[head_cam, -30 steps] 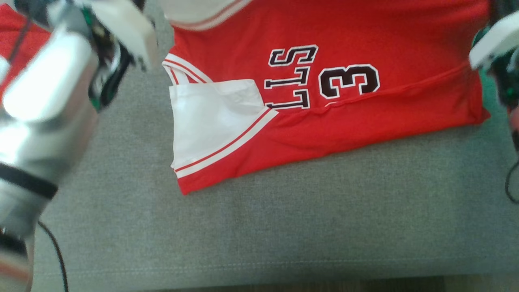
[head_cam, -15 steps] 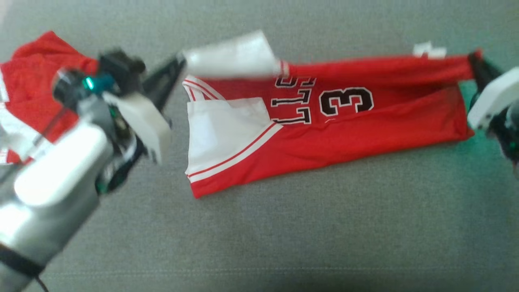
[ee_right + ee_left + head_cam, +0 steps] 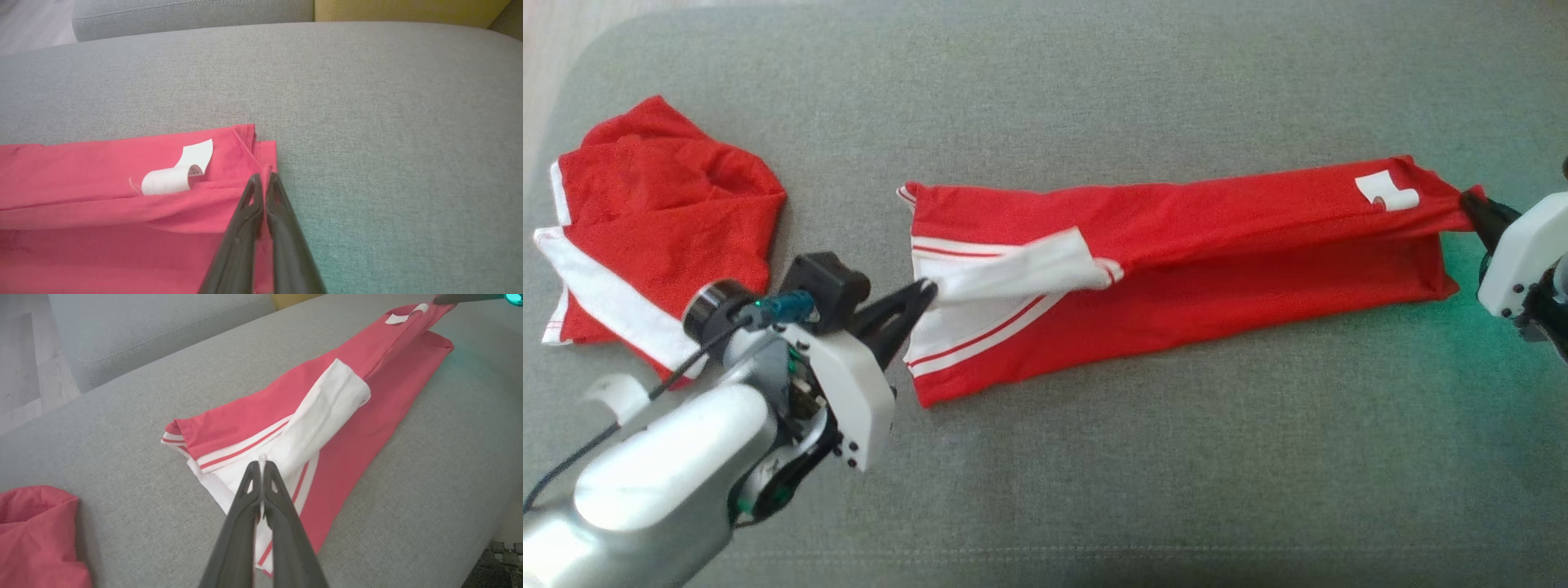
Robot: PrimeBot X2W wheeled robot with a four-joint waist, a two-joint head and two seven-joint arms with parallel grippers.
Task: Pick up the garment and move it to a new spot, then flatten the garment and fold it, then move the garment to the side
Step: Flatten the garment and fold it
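Observation:
The garment (image 3: 1217, 253) is a red jersey with white trim, stretched as a long folded band across the grey cushion (image 3: 1094, 457). My left gripper (image 3: 927, 290) is shut on its white end at the left; in the left wrist view the gripper (image 3: 261, 467) pinches the white cloth of the garment (image 3: 327, 408). My right gripper (image 3: 1470, 200) is shut on the red corner at the right, beside a curled white label (image 3: 1387, 192). In the right wrist view the gripper (image 3: 262, 176) clamps the garment (image 3: 102, 183) at its hem corner, next to the label (image 3: 175, 173).
A second red garment with white trim (image 3: 654, 220) lies crumpled at the cushion's left end, and a corner of it shows in the left wrist view (image 3: 36, 535). A grey backrest (image 3: 155, 322) and a yellow cushion (image 3: 408, 10) stand behind. Bare grey cushion lies in front.
The head camera has pulled back and up. Both grippers have carried the far edge of the jersey toward me, folding it over so the lettering and number are now covered.

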